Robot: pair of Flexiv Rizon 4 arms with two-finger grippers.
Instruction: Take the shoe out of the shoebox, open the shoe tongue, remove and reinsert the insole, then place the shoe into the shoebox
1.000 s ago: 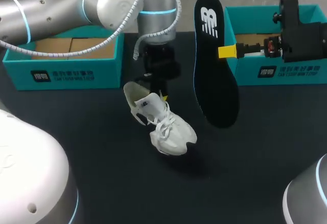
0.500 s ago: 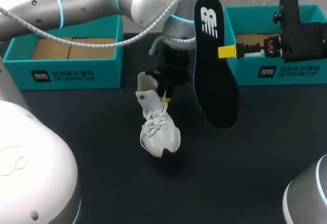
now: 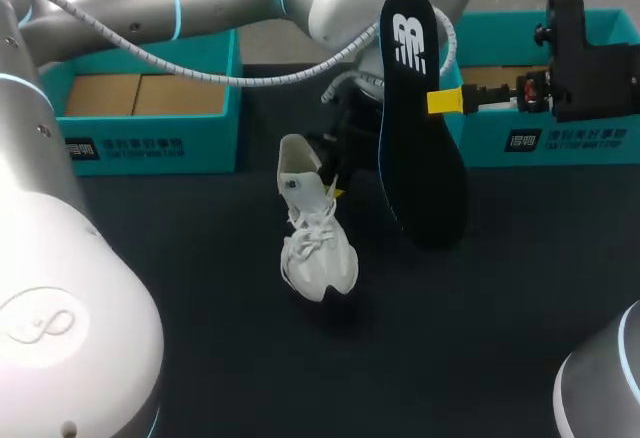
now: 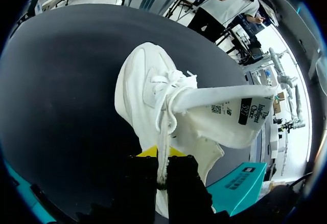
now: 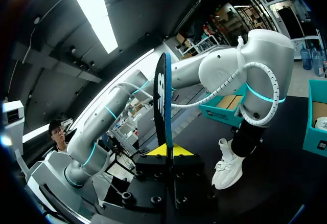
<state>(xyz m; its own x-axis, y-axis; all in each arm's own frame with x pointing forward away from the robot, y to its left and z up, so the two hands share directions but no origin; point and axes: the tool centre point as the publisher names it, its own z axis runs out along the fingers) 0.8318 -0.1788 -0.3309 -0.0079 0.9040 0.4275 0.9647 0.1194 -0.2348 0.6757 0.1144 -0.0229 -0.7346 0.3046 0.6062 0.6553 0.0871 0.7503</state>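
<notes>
The silver left arm (image 3: 130, 3) carries cyan light rings and a white spiral cable (image 3: 235, 80); the black right gripper (image 3: 447, 101) has yellow tips

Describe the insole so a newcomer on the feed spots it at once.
Find the teal shoebox at the table's right rear. By its left end the right gripper holds a long insole up on edge. Unlike the white shoe beside it, it is flat and black with a white logo.
</notes>
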